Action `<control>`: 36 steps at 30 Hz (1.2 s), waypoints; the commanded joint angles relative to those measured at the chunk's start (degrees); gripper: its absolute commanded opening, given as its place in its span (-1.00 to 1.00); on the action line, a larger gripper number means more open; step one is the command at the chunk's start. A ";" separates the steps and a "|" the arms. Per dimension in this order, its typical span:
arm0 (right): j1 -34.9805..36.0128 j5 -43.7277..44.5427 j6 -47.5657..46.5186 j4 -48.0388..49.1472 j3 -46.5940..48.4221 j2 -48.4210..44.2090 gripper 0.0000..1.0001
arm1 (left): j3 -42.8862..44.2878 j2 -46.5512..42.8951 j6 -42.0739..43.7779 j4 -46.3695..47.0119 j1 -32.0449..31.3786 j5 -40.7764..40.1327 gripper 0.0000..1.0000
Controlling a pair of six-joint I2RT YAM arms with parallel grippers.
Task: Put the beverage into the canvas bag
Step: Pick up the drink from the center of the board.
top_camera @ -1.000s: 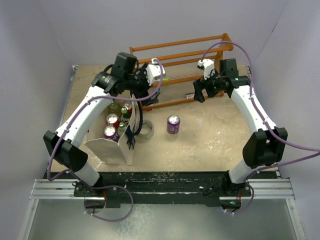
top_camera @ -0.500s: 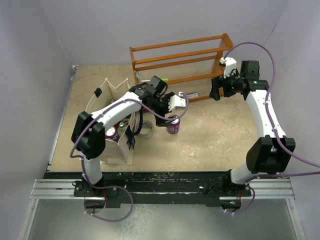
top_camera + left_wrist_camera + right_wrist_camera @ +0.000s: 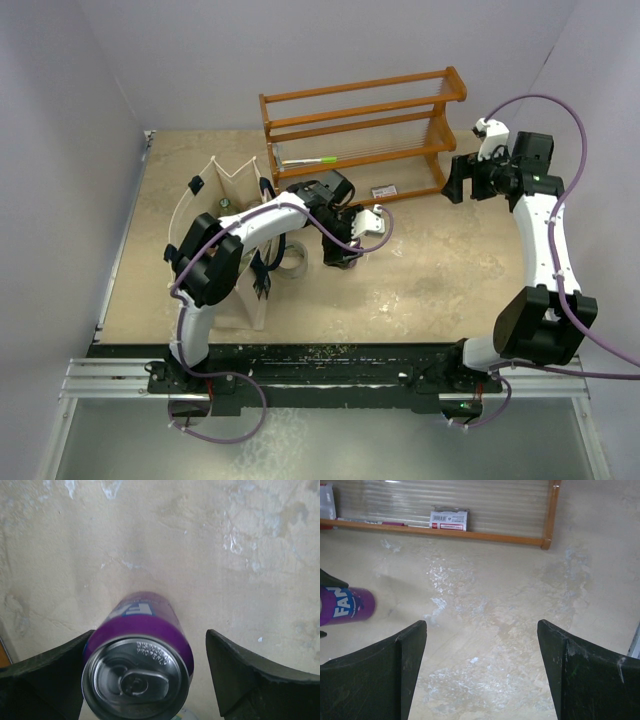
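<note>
The beverage is a purple can [image 3: 137, 665] standing upright on the table with its silver top showing. My left gripper [image 3: 150, 675] is open with its jaws on either side of the can. The left finger sits close against the can and the right finger stands clear of it. In the top view my left gripper [image 3: 341, 249] covers the can. The cream canvas bag [image 3: 213, 183] with navy handles stands to its left, partly behind my left arm. My right gripper [image 3: 463, 181] is open and empty at the far right. The can also shows in the right wrist view [image 3: 342, 605].
An orange-brown wooden rack [image 3: 360, 115] stands at the back with a green pen [image 3: 310, 161] on it and a white packet [image 3: 384, 191] under it. A tape roll [image 3: 292, 262] lies between bag and can. Pale grey walls close in on both sides.
My left arm swung from above the bag to the right and came down over the purple can. My right arm drew back to the right, away from the rack.
</note>
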 commanded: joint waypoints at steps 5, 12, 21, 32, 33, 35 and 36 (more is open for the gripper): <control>-0.61 -3.53 1.86 2.82 -0.50 -1.41 0.83 | 3.14 -1.03 -4.69 3.27 -0.83 0.69 0.64; -0.67 -3.89 2.09 2.98 -0.65 -1.31 0.83 | 3.07 -1.41 -4.26 2.96 -0.85 0.01 0.26; -0.71 -5.14 2.77 3.47 -1.50 -1.05 0.80 | 9.80 -4.68 -0.67 -1.83 -0.87 -0.48 -0.61; 0.08 -4.72 1.60 0.85 6.37 4.64 0.77 | 15.53 -13.37 2.86 -7.65 -0.28 -1.46 -1.00; 2.57 -3.30 -0.28 -0.07 7.32 5.25 0.76 | 17.98 -14.58 2.73 -9.18 0.12 -0.53 -1.00; 4.96 -1.56 -2.11 -0.76 7.77 5.60 0.76 | 20.05 -15.38 2.49 -10.10 1.17 0.57 -1.00; 5.95 -0.90 -2.94 -1.11 7.91 5.75 0.76 | 21.09 -15.75 2.36 -10.45 1.67 1.20 -1.00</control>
